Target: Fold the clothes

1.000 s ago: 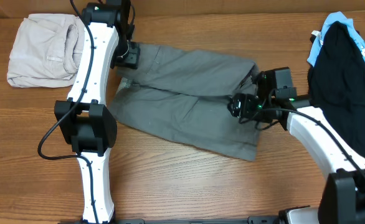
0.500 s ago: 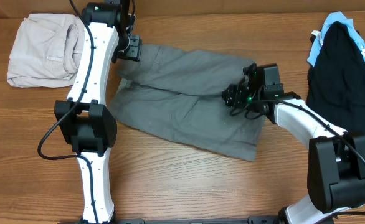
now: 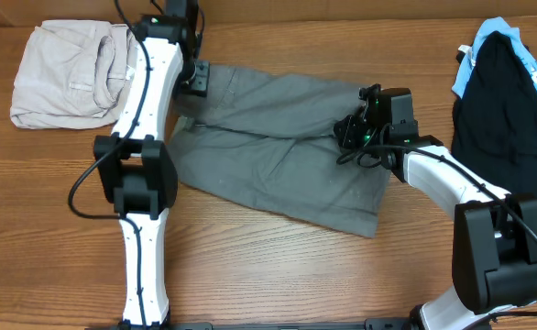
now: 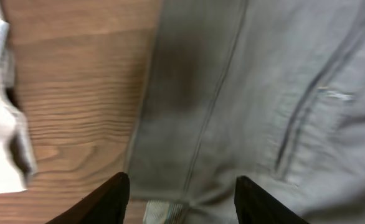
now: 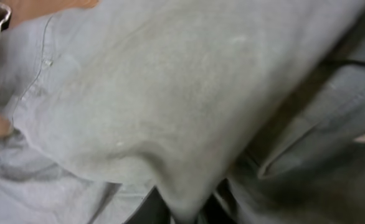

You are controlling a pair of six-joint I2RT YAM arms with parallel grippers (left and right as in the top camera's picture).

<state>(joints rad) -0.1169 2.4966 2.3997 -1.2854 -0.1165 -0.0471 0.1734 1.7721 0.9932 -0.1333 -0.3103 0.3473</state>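
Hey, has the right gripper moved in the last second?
Yes. The right gripper has shifted toward the table's far edge, nearer the grey shorts' far right corner.

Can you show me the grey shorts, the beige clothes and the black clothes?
grey shorts (image 3: 278, 170): overhead view, middle of the cloth.
beige clothes (image 3: 58, 78): overhead view, middle of the pile.
black clothes (image 3: 502, 119): overhead view, middle of the dark cloth.

Grey shorts (image 3: 278, 174), beige garment (image 3: 58, 78), black garment (image 3: 502, 128), brown wood-grain table (image 3: 296, 275)

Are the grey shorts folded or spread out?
Partly folded: the grey woven shorts lie across the wooden table, the far part folded over the rest.
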